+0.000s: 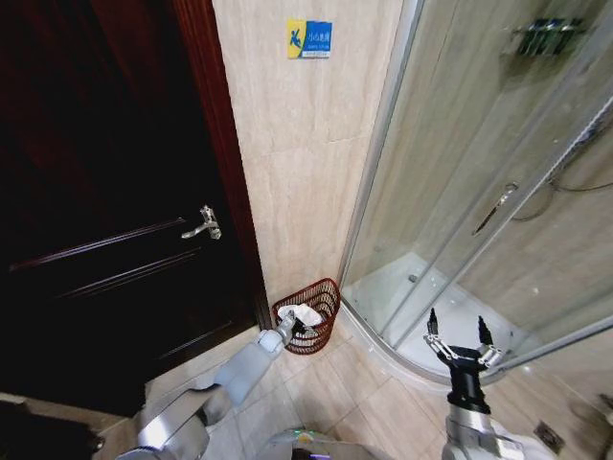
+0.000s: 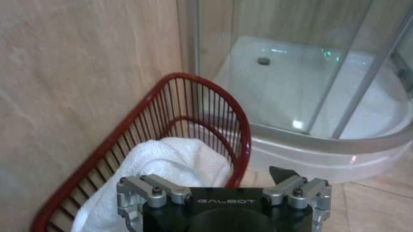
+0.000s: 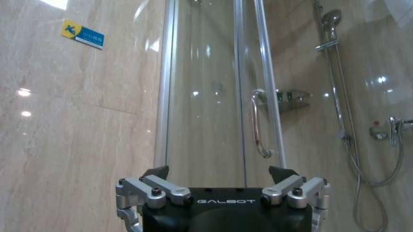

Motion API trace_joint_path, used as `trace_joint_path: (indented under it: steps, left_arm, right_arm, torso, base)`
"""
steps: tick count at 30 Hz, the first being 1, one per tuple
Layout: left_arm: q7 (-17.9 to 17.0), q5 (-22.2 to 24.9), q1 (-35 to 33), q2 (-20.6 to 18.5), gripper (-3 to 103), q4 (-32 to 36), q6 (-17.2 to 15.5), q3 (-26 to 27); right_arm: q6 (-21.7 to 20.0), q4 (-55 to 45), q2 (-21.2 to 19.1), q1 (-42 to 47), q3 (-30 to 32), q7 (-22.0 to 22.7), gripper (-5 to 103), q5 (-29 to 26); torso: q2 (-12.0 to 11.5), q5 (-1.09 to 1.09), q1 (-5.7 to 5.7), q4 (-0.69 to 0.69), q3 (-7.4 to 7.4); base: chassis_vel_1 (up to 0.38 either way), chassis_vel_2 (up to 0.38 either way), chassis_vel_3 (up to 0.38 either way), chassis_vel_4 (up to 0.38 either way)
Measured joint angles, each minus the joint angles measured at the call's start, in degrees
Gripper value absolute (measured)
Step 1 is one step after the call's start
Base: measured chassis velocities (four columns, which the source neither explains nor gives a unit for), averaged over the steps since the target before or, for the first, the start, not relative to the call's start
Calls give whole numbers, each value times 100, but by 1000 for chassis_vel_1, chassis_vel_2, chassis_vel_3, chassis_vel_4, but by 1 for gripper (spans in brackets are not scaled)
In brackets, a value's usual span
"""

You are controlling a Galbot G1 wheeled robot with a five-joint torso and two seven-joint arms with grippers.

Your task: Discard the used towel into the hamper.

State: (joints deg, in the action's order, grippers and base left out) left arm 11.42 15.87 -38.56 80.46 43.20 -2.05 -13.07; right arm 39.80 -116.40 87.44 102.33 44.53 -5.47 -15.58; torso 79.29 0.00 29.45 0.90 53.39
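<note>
The left claw (image 1: 291,330) hung spread open at the hamper (image 1: 321,290) rim, the towel (image 2: 169,166) just ahead of it lying inside, apparently let go, while the right claw (image 1: 458,336) waited open, well apart.

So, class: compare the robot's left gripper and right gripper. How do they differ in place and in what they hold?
The left gripper reaches down over the red wire hamper, with the white towel at its fingers; the right gripper is raised before the glass shower enclosure, holding nothing. Both are metal two-finger grippers, and both stand open.
</note>
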Motion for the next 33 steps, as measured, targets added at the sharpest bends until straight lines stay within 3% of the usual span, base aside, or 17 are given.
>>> trace_joint_path:
  steps: [3,4,6,8,9,10,12,14,17,23,25,28,29,33]
  left_arm:
    - [147,326,66,12,100,37,-93,-53]
    - [340,705,119,26,100,15,240,-82]
    - [339,1245,224,101,100,2,754,-203]
    - [210,1331,262,154,100,15,824,-297]
    - [-12,1232,305,202,100,20,719,-419]
    - [-12,1232,305,202,100,20,719,-419]
    - [-397,861,366,240,100,14,163,-650]
    - [-431,551,400,204,100,-55,-176,-796]
    - [-438,435,407,90,100,-104,-337,-889]
    - [-463,488,333,-82,100,-120,-78,-887]
    - [-508,594,267,-125,100,-85,261,-798]
    - [-606,656,106,-188,100,108,449,-685]
    - [-697,641,-48,-252,100,265,611,-602]
    - [-992,666,-678,-521,100,1031,725,-223]
  right_arm:
    - [0,1,-1,-10,11,0,100,-1]
    - [0,7,-6,-19,15,3,100,-4]
    - [0,29,-6,-42,13,5,100,-8]
    - [0,42,1,-52,-1,5,100,-8]
    - [0,51,14,-63,-16,5,100,-8]
    - [0,51,14,-63,-16,5,100,-8]
    - [1,53,34,-77,-29,4,100,-7]
    - [21,66,47,-85,-23,2,100,-21]
    - [57,110,46,-86,8,-1,100,-83]
    - [142,247,25,-83,73,-17,100,-211]
    - [169,301,20,-84,78,-24,100,-238]
    - [167,306,16,-85,75,-20,100,-246]
    - [126,292,10,-87,77,54,100,-198]
    - [-266,119,-22,-102,128,471,100,80]
  torso:
    - [0,1,0,0,0]
    - [0,0,0,0,0]
    - [0,2,0,-1,0]
    - [0,0,0,-2,0]
    - [0,-1,0,-2,0]
    - [0,-1,0,-2,0]
    - [0,0,0,-2,0]
    - [0,-1,0,-2,0]
    - [0,2,0,0,0]
    - [0,0,0,1,0]
    - [0,1,0,0,0]
    - [0,-1,0,-2,0]
    - [0,-1,0,-1,0]
    - [0,-3,0,-1,0]
  base:
    - [0,0,0,0]
    - [0,0,0,0]
    - [0,0,0,0]
    - [0,0,0,0]
    - [0,0,0,0]
    - [0,0,0,0]
    - [0,0,0,0]
    - [0,0,0,0]
    - [0,0,0,0]
    - [0,0,0,0]
    - [0,0,0,0]
    - [0,0,0,0]
    - [0,0,0,0]
    - [0,0,0,0]
